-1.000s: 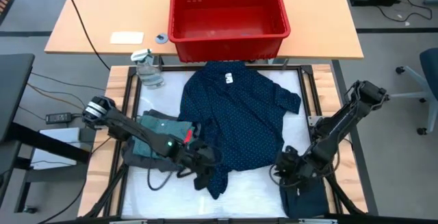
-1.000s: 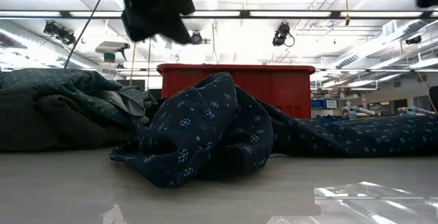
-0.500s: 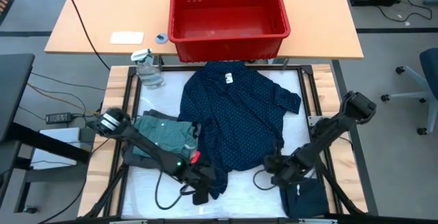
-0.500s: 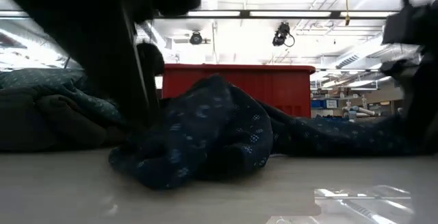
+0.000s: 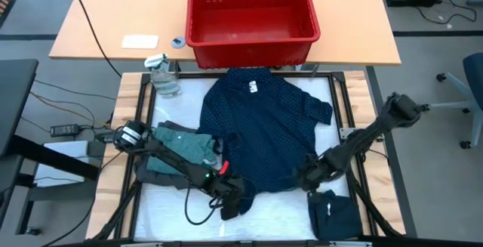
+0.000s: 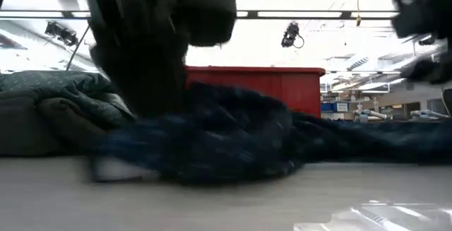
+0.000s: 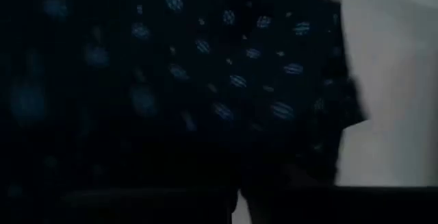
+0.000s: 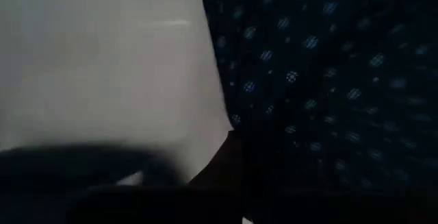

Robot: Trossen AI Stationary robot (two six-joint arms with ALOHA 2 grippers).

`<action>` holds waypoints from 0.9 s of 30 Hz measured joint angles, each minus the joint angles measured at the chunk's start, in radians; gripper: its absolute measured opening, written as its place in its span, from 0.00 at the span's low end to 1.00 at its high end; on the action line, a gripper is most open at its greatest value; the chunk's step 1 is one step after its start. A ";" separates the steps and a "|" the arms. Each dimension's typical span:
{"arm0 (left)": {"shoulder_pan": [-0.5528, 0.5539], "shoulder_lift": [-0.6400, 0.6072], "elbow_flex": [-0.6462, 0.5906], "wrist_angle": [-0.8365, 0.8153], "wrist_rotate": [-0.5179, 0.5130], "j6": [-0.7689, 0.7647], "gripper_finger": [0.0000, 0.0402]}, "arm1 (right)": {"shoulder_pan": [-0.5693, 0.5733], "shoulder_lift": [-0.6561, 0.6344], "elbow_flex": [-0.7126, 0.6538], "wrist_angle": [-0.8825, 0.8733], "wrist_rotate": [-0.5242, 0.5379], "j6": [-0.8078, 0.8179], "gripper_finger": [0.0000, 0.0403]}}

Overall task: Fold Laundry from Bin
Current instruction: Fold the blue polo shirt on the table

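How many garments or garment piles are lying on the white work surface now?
3: navy dotted shirt spread in the middle, folded teal-and-grey pile at its left, dark folded piece at the near right corner. Others may be hidden underneath.

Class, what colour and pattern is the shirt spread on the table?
Navy shirt with small pale dots; high view.

Left gripper [image 5: 232, 200] and right gripper [image 5: 305, 177] both low, clamped closed, arms stretched inward

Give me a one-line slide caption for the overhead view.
Both pincers, left and right, pinch the near hem of a spread navy dotted shirt below an empty red plastic bin.
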 joint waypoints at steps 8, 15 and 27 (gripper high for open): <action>0.014 -0.225 0.124 -0.019 0.333 0.015 0.03 | -0.064 -0.330 0.215 -0.286 -0.398 0.018 0.01; 0.006 -0.401 0.157 -0.104 0.160 0.042 0.02 | -0.118 -0.481 0.308 -0.276 -0.462 0.026 0.00; -0.063 -0.195 0.151 -0.059 0.448 -0.201 0.04 | 0.044 -0.280 0.034 0.202 -0.515 0.279 0.03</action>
